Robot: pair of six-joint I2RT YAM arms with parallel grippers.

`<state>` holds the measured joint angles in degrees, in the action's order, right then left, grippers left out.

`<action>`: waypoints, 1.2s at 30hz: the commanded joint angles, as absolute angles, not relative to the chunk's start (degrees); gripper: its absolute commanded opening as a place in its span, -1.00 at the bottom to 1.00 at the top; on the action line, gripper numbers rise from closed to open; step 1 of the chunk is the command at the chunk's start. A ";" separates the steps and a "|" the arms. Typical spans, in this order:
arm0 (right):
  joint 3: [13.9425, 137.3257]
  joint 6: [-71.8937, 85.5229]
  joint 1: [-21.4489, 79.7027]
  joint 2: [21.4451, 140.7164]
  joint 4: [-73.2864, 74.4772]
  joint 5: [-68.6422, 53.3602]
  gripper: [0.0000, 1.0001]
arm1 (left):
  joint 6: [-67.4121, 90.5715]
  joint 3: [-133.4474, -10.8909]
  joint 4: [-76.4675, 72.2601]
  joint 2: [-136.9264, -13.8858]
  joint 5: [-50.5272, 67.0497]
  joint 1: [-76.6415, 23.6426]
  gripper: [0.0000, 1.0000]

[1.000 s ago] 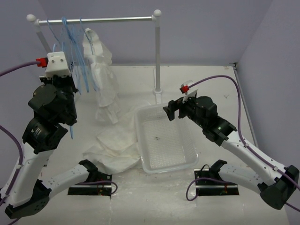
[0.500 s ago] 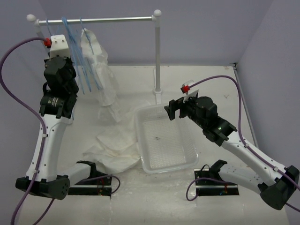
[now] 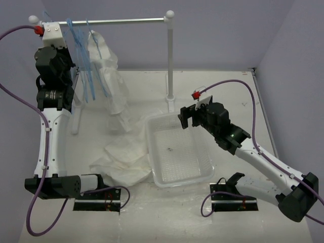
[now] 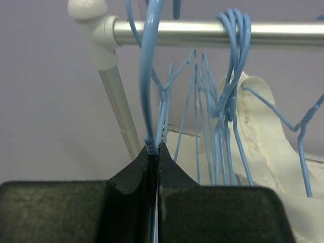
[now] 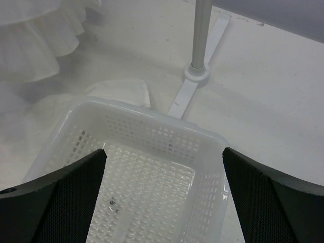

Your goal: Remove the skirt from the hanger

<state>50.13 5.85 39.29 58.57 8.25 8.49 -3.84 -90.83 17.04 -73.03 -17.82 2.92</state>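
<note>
Shiny metal rail point(image 4: 182, 33), glossy wire hanger point(image 4: 147, 76), translucent plastic basket point(image 5: 152, 135).

The skirt point(image 3: 124, 159) lies on the table point(image 3: 223, 86) left of the basket point(image 3: 179, 157), rail point(image 3: 121, 21) behind

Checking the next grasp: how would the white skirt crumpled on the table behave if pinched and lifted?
The skirt looks thin and wrinkled, so probably floppy, draping from any pinch. Likely light too. Its edge meets the clear basket, so it may drag there.
</note>
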 commanded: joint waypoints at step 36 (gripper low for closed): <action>55.99 3.87 36.91 62.58 5.71 6.15 0.98 | -0.97 -95.36 17.49 -75.94 -9.50 7.47 0.51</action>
